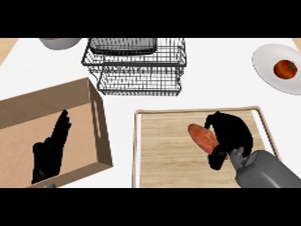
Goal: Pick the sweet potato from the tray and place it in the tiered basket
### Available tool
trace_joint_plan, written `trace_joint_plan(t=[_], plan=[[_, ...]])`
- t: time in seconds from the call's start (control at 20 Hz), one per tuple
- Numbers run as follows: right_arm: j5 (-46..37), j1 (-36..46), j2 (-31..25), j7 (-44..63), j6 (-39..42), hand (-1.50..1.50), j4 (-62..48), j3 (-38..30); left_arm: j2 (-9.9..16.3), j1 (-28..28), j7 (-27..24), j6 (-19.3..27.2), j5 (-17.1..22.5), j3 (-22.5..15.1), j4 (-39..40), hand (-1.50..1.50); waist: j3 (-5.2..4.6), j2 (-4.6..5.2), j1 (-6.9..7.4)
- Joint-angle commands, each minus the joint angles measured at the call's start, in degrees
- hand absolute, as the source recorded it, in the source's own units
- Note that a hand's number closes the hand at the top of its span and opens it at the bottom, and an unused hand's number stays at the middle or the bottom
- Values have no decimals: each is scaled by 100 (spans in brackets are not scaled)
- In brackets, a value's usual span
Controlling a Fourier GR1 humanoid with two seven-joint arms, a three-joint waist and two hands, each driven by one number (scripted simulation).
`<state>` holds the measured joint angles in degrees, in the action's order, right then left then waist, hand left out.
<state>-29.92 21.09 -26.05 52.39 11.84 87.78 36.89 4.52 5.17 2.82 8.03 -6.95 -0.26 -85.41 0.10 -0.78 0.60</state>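
One sweet potato lies on our wooden tray, its long axis running from upper left to lower right. Our right hand sits just to its right, fingers curled over its far end and thumb under the near end, clamped on it. Our left hand rests open, fingers straight, over the cardboard box. Farther across the counter stands the tiered basket; a plate with a tomato sits at far right.
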Motion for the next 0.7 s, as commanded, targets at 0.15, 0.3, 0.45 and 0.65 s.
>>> trace_joint_plan(t=[0.15, 0.3, 0.45, 0.65], plan=[[-445, 812, -90, -2133, -67, 150, -986, 107, -164, 129, -138, -48, -17, -78, 302, 0, -6, 113, 69], [-294, 547, -126, -2273, -277, 150, -575, -388, -239, 325, -466, -67, -25, -72, 406, 0, -11, 83, -34], [241, 438, -60, -1988, -312, 150, 231, -914, -62, 143, 234, -138, 29, 88, 42, 0, -8, 57, -108], [810, 973, 82, -1410, -373, 150, 936, -1857, -239, 75, -196, -5, -136, 76, 529, 0, -19, 62, -182]])
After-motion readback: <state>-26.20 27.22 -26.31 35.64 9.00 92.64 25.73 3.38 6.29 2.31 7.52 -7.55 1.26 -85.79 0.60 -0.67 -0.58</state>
